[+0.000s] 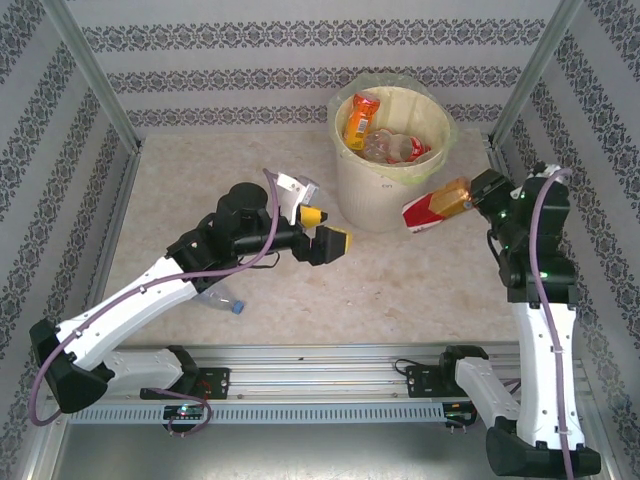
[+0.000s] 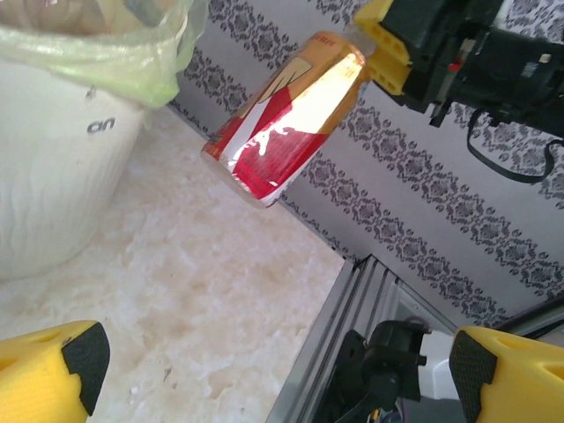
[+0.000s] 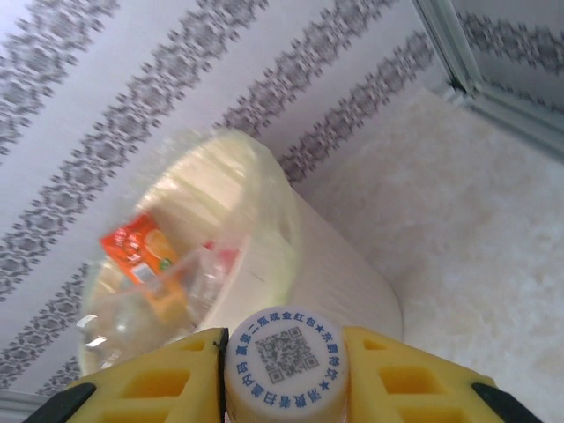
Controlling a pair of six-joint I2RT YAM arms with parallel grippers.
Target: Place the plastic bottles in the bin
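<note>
One red-label bottle (image 1: 435,207) hangs right of centre, pinched at its cap by the right gripper (image 1: 468,196), just beside the bin (image 1: 372,200) in the upper middle; several bottles (image 1: 385,140) lie inside; the left gripper (image 1: 324,230) gapes wide at centre; a blue-capped bottle (image 1: 222,300) lies lower left, under the left arm (image 1: 150,290).
</note>
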